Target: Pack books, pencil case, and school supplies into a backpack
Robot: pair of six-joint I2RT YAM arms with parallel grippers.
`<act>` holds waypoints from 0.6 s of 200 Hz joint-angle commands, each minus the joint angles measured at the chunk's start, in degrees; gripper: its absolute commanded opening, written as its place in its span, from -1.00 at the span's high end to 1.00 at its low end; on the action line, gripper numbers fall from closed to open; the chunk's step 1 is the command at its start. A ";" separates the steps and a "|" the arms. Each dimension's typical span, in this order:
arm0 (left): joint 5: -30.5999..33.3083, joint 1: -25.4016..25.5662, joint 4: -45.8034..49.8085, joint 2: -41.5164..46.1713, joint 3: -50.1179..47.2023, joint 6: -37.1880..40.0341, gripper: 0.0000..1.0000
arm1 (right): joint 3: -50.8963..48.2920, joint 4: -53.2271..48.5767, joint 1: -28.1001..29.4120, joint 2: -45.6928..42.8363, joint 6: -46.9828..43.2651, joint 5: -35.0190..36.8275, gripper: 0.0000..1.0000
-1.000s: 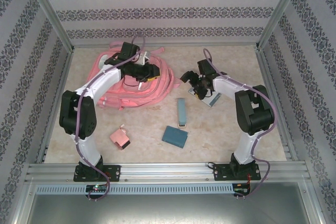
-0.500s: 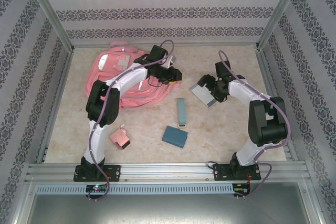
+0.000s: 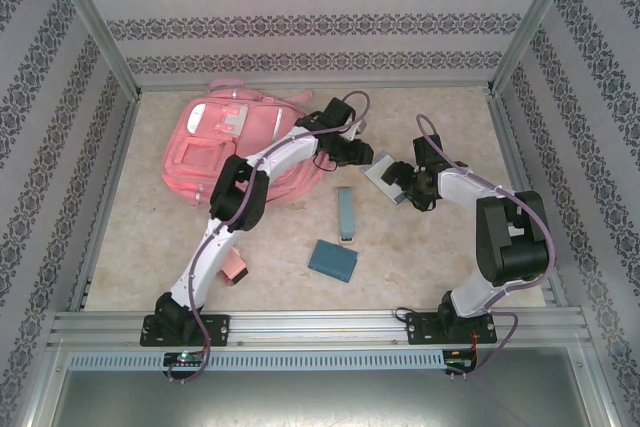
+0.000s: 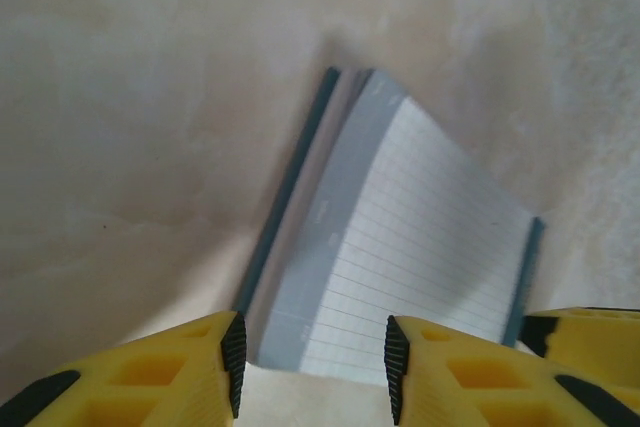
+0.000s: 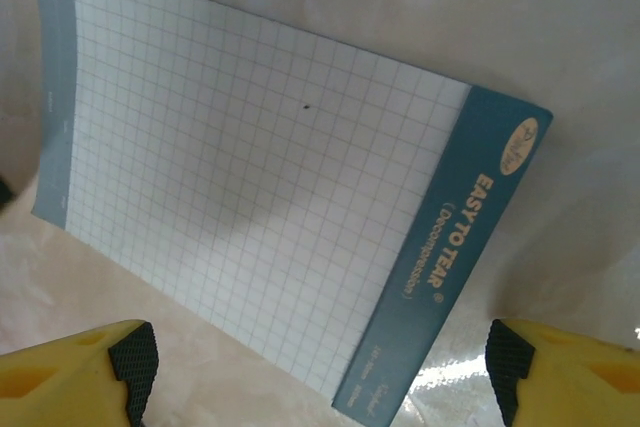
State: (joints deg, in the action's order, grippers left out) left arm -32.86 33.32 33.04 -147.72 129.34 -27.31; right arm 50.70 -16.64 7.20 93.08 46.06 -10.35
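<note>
Where the bench (image 3: 150,237) meets its near edge, an aluminium rail (image 3: 320,325) closes it off, and patterned walls stand on the other three sides. The left strip and the near half of the surface lie mostly bare. The pink backpack (image 3: 215,142) lies at the far left, its top close to the back wall, and the left arm crosses over its right side. Right of centre, a slim light-teal bar (image 3: 345,212) lies with its length pointing toward the back. A dark-teal block (image 3: 333,260) sits just nearer the arms, apart from the bar. A pink boxy piece (image 3: 237,269) is partly covered by the left arm's lower link. Bare bench separates all of these from the right wall.

The grid notepad (image 3: 381,171) rests right of the backpack and beyond the bar, between the two grippers. Its teal header band reads "EASY TO TEAR". Whether it lies quite flat cannot be told.

The left arm stretches diagonally from its base, nearly straight, with the left gripper (image 3: 362,154) at the notepad's far-left side. In the left wrist view its jaws are partly parted and clasp nothing, with the pad's near edge ahead of the yellow fingertips (image 4: 225,362). The right arm bends sharply at an elbow near the right wall, its forearm pointing leftward. The right gripper (image 3: 402,185) is at the pad's near-right side, its jaws spread wide and released, both fingertips clear of the pad's edges.
</note>
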 commanded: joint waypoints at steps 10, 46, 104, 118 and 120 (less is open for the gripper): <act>0.35 1.28 3.97 -2.08 2.67 2.05 0.18 | -0.99 3.32 -0.92 1.05 -0.99 -0.67 -0.70; 0.39 1.85 5.43 -2.09 2.25 2.52 0.38 | 1.02 5.03 -0.96 4.83 -1.56 -2.92 -0.63; -0.45 2.36 5.89 -1.27 1.44 2.79 0.45 | 3.78 11.85 -1.35 6.85 -1.85 -11.67 -0.46; -0.38 2.37 6.20 -1.01 1.48 2.86 0.45 | 2.94 15.36 -1.75 6.23 -0.62 -15.33 -0.39; -0.37 2.41 6.19 -1.00 1.45 2.87 0.45 | 2.77 15.95 -1.80 6.10 -0.45 -15.89 -0.38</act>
State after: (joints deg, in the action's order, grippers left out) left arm -32.38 34.50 36.25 -149.08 130.87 -25.82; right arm 52.99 -17.30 4.89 97.14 45.19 -14.55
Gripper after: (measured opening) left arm 0.275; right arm 0.719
